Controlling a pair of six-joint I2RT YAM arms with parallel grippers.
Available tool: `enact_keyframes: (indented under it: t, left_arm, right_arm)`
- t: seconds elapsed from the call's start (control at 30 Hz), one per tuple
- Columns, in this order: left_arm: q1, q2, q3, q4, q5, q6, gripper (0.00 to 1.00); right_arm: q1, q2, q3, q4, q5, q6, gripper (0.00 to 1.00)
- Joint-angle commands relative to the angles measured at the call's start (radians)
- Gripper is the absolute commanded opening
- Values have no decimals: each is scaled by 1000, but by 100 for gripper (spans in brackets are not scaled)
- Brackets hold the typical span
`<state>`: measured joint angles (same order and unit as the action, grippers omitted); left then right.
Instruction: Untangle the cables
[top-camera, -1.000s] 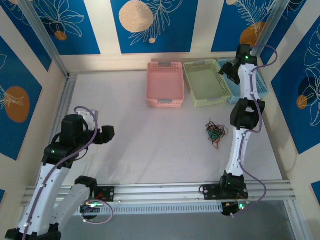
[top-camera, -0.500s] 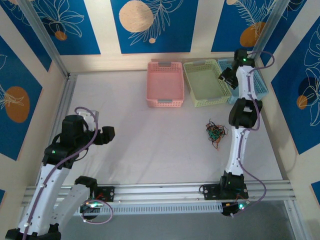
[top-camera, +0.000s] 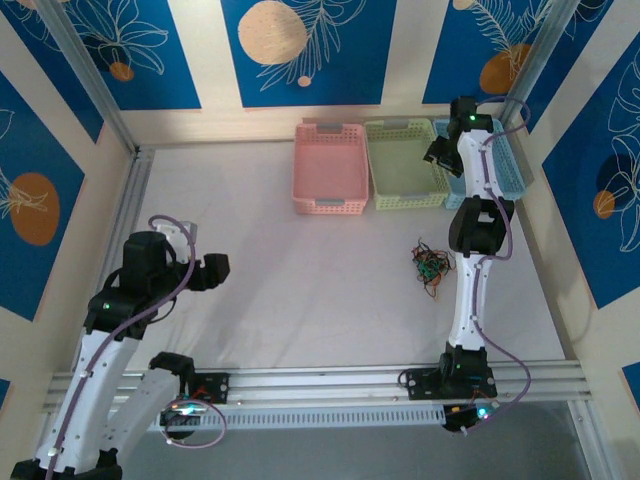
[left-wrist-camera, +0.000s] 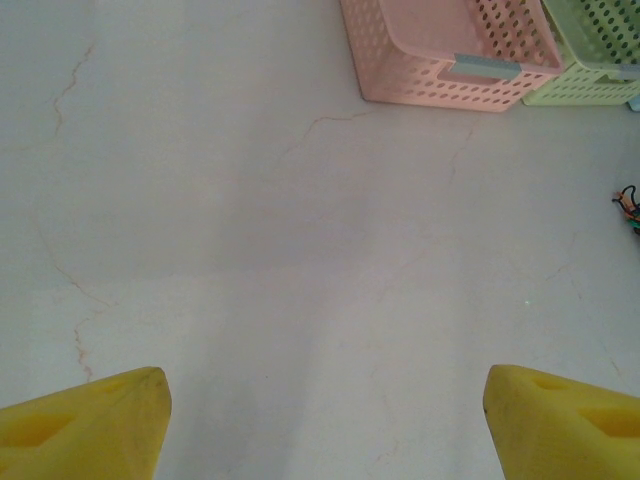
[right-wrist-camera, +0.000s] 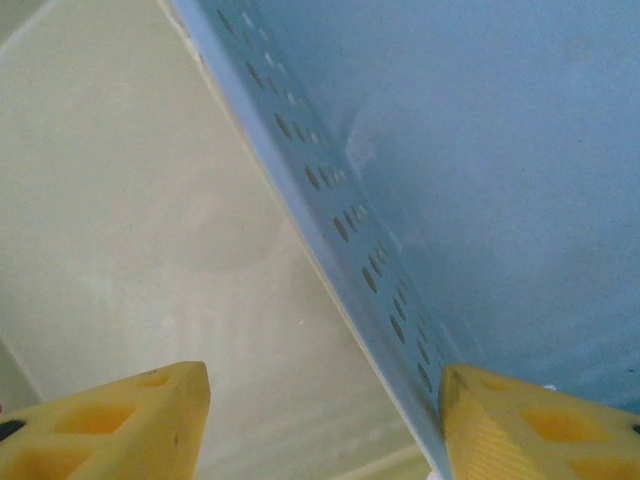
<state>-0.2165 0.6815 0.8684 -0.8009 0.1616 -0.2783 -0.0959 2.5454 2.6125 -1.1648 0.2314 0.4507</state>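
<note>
The cables lie as a small tangle of black, green and red-orange wires on the white table, right of centre, beside the right arm's lower link. Their edge also shows at the right border of the left wrist view as cables. My left gripper hovers open over bare table at the left, nothing between its yellow fingers. My right gripper is far from the tangle, at the back. Its jaws stand open astride the blue basket's wall, one finger over the green basket's floor.
Three baskets stand in a row at the back: pink, green, blue. Walls close the table at the back and both sides. A metal rail runs along the near edge.
The right arm has swung left, its gripper going from over the blue basket to the green and blue baskets' shared edge. The green basket shifted slightly. The left arm stayed still.
</note>
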Motion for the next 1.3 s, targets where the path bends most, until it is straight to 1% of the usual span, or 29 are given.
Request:
enact_keyframes:
  t: [0.0, 0.1, 0.27, 0.57, 0.8, 0.83, 0.93, 1.2, 1.27]
  left_arm:
    - [2, -11, -11, 12, 24, 18, 82]
    - [3, -11, -11, 12, 24, 18, 82]
    - [2, -8, -12, 12, 26, 19, 82]
    - [3, -5, -14, 16, 29, 19, 82]
    - [2, -2, -16, 17, 30, 18, 82]
    - [3, -2, -17, 17, 30, 18, 82]
    - [3, 2, -17, 19, 30, 18, 82]
    - [2, 7, -19, 21, 32, 20, 82]
    - [3, 9, -19, 21, 32, 19, 82]
  right_arm:
    - [15, 4, 42, -49, -64, -46, 61]
    - [27, 0, 46, -64, -93, -54, 59]
    - [51, 0, 44, -65, -101, -61, 57]
    - [97, 19, 32, -70, -119, -76, 56]
    - [137, 47, 30, -79, -84, -89, 48]
    - [143, 50, 26, -77, -84, -90, 45]
    - [164, 61, 27, -75, -76, -97, 41]
    - [235, 64, 30, -49, -70, -108, 24]
    - [253, 68, 28, -46, -75, -109, 21]
